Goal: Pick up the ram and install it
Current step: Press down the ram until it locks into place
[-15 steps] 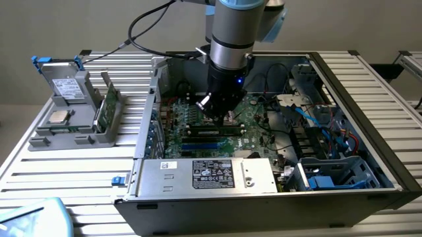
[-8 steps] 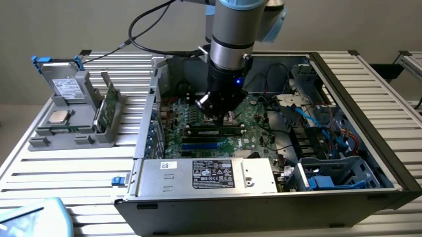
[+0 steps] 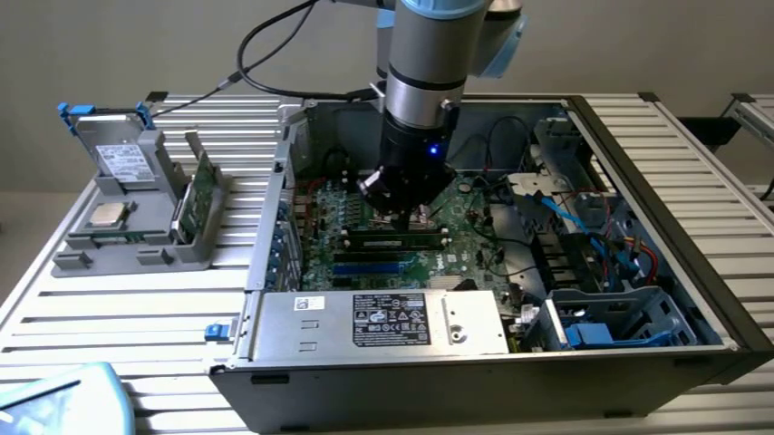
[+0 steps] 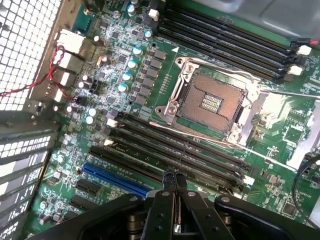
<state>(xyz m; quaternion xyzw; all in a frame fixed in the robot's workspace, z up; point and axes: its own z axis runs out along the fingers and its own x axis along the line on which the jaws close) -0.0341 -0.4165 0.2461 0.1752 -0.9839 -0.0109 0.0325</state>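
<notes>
Jaws [image 4: 174,178] closed, pressing the ram [image 3: 393,241] in its motherboard slot.

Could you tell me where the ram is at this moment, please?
In the exterior view the ram lies in a black motherboard slot inside the open computer case, directly beneath the shut tool.

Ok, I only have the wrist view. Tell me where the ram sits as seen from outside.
Observer: The ram lies along a black motherboard slot, with the hand directly above it. I cannot tell whether they touch.
Operator: Now report what is outside the case.
Observer: A grey holder stands at the exterior view's left, carrying a silver processor chip and an upright green card.
Operator: Give me the case's near edge.
Observer: A silver labelled box fills its left half.
</notes>
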